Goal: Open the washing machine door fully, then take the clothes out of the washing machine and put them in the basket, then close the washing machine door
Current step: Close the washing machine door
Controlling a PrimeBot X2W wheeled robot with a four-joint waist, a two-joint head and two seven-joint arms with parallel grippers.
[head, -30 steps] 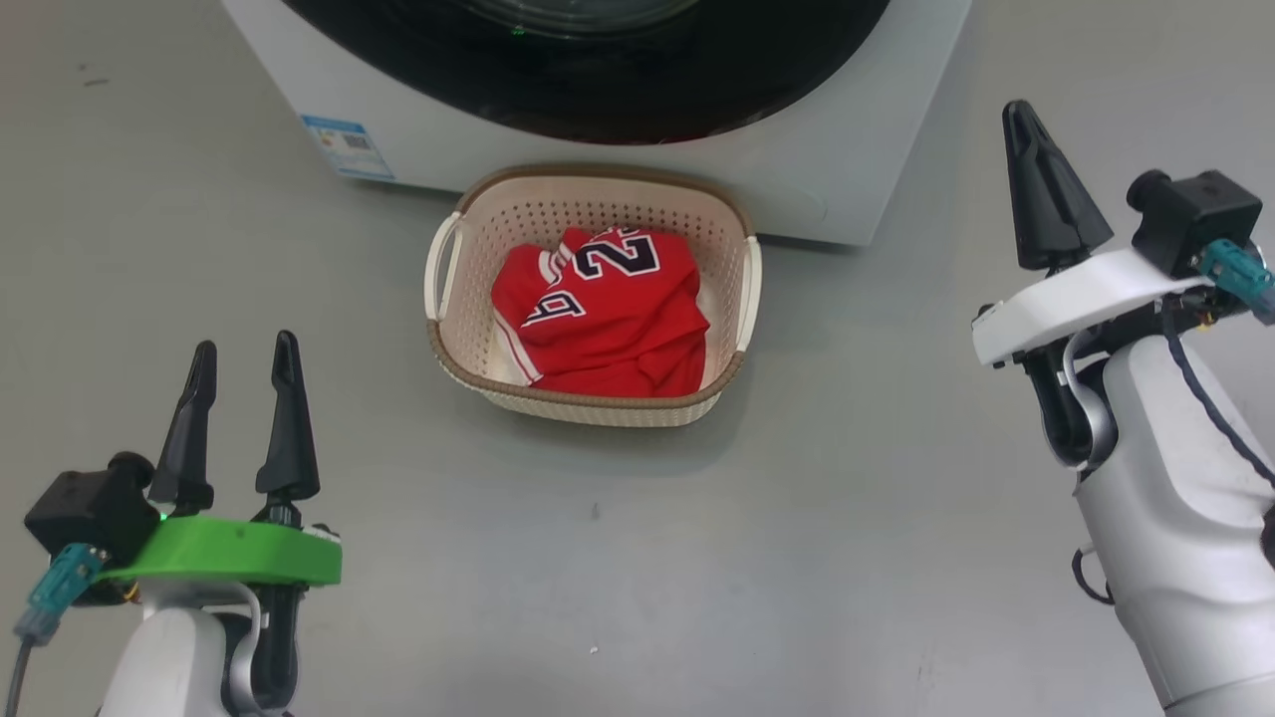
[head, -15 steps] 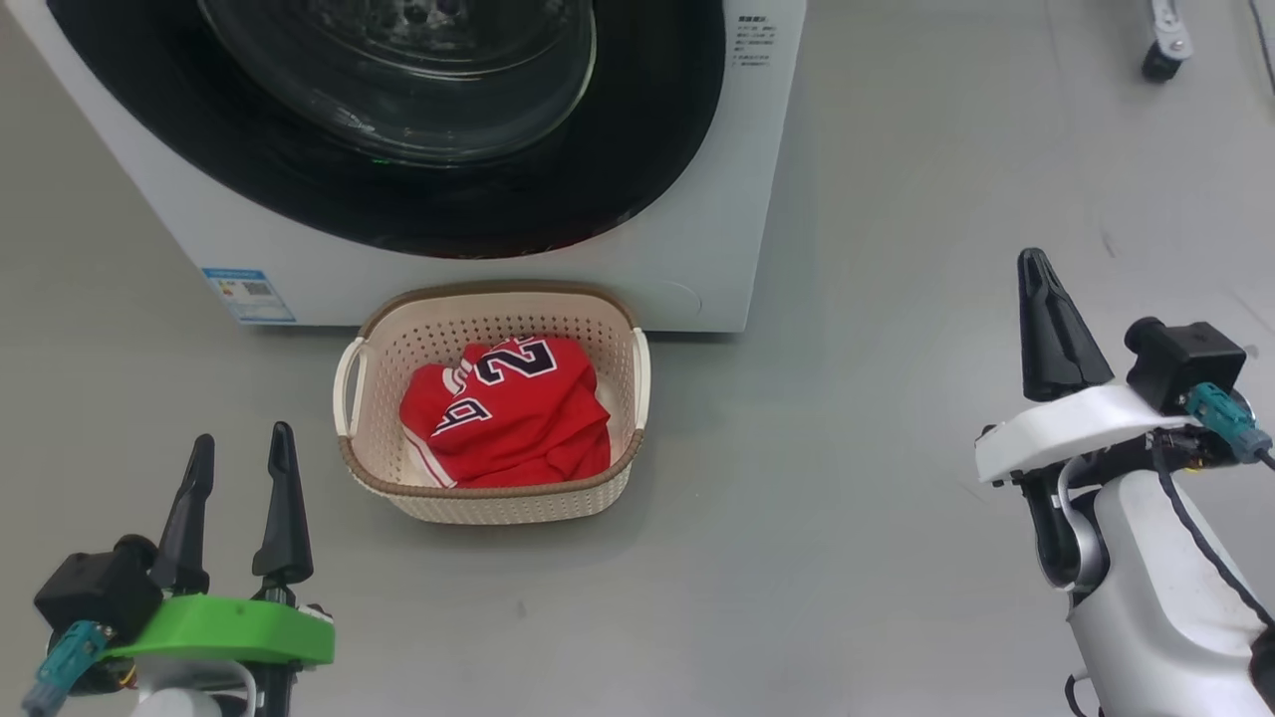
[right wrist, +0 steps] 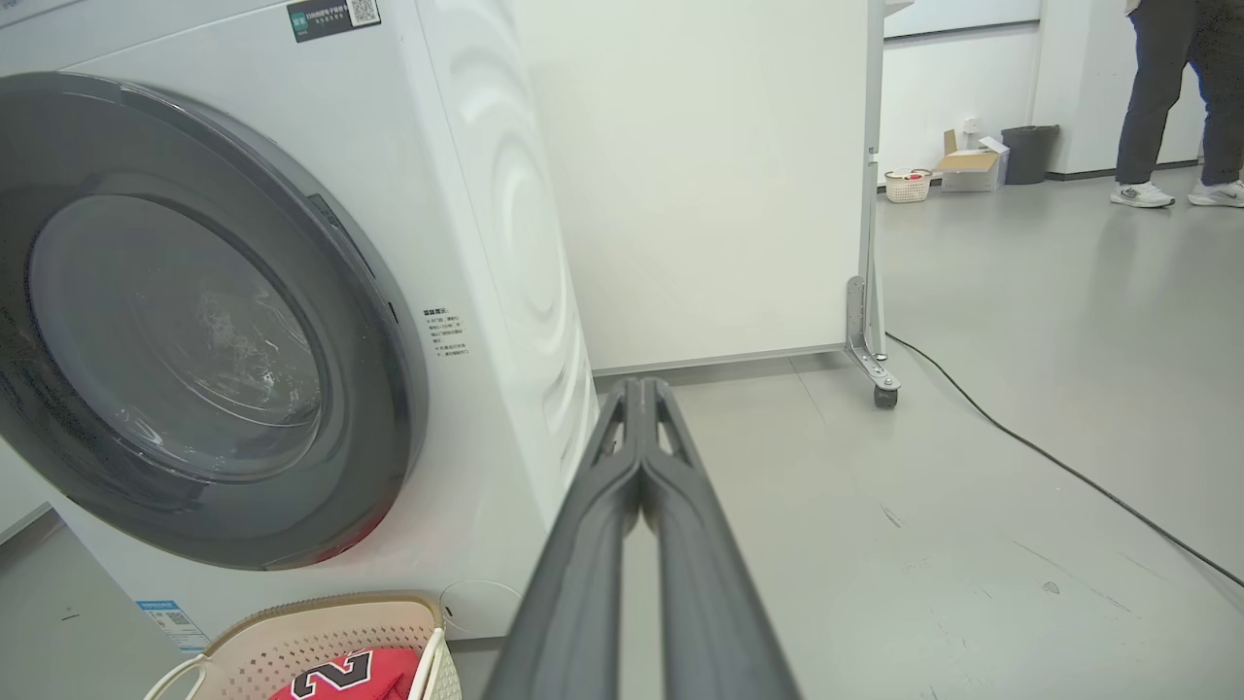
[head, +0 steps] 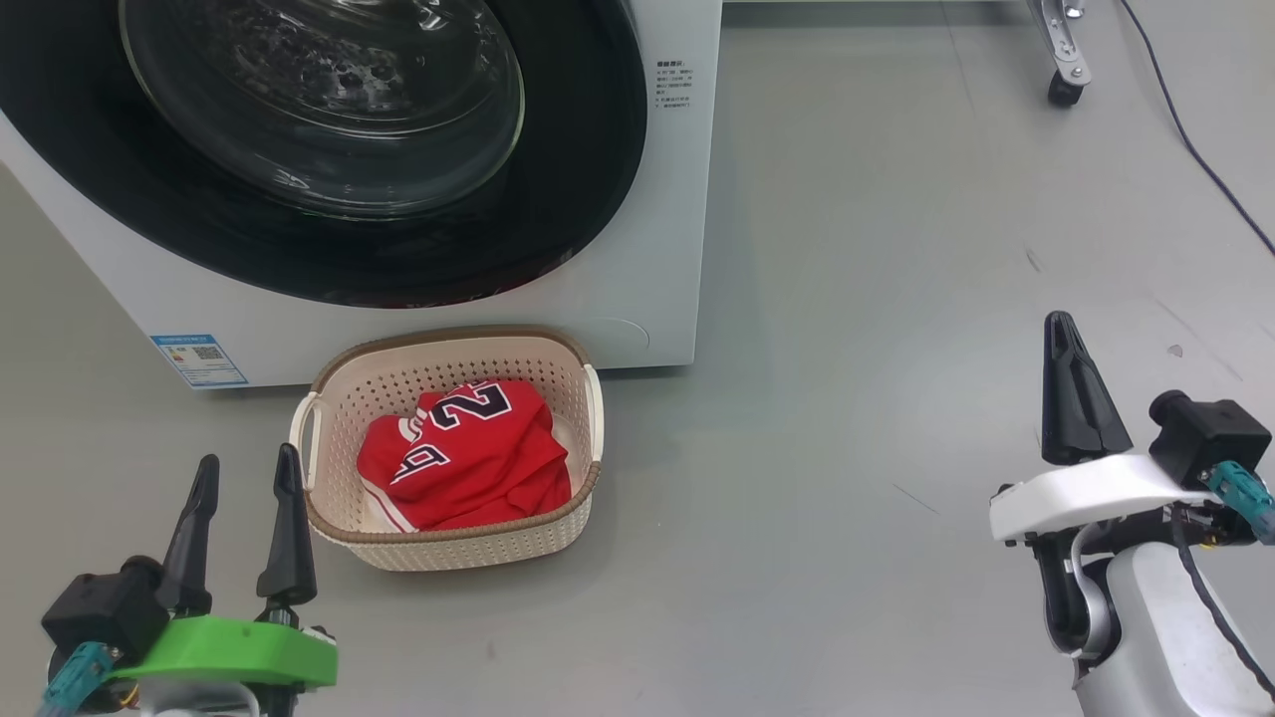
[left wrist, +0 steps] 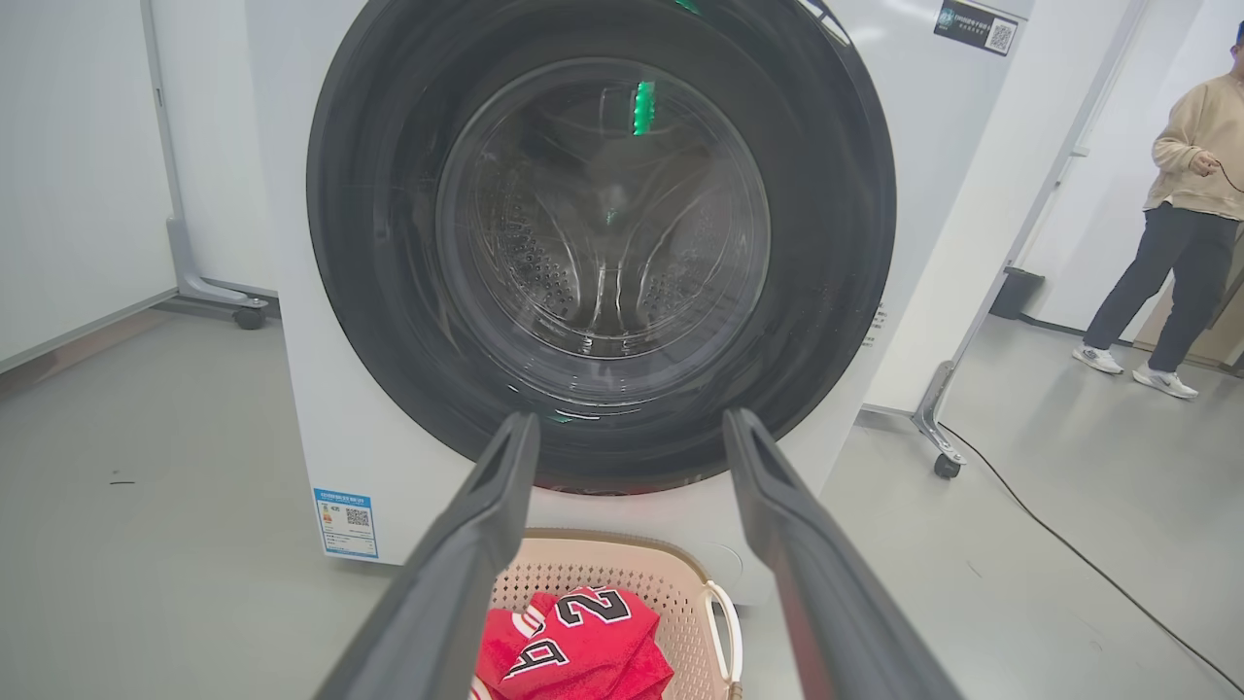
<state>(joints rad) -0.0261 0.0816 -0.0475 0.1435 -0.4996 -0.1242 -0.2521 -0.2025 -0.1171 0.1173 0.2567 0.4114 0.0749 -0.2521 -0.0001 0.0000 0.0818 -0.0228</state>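
The washing machine point(head: 667, 149) takes up the upper left of the head view. The washing machine door point(head: 568, 229) sits flush against its front, black rim and glass bowl facing out. A small blue label point(head: 199, 360) is stuck low on the front, at the left.

The basket point(head: 468, 553) stands on the grey floor point(head: 847, 448) right in front of the machine, just below the door. The clothes point(head: 468, 463) lie inside it. A crumpled red jersey with navy numbers is on top, and a little white cloth shows at its edges.

The left tool point(head: 248, 456) is at the lower left of the head view, released, its two dark fingers spread and holding nothing. The basket sits just up and to the right of its fingertips, near but not touching. In the left wrist view the spread fingers frame the bottom of the door, and the jersey shows between them at the bottom edge.

The right tool point(head: 1059, 324) is at the lower right, clenched, its fingers pressed together on nothing. It is well apart from the basket, which lies far to its left across the floor. In the right wrist view the basket sits in the lower left corner, left of the fingers.

A person point(left wrist: 1181, 194) stands at the right edge of the left wrist view, beyond the machine. A black cable point(head: 1195, 149) crosses the floor at the upper right of the head view, near a caster wheel point(head: 1064, 92).
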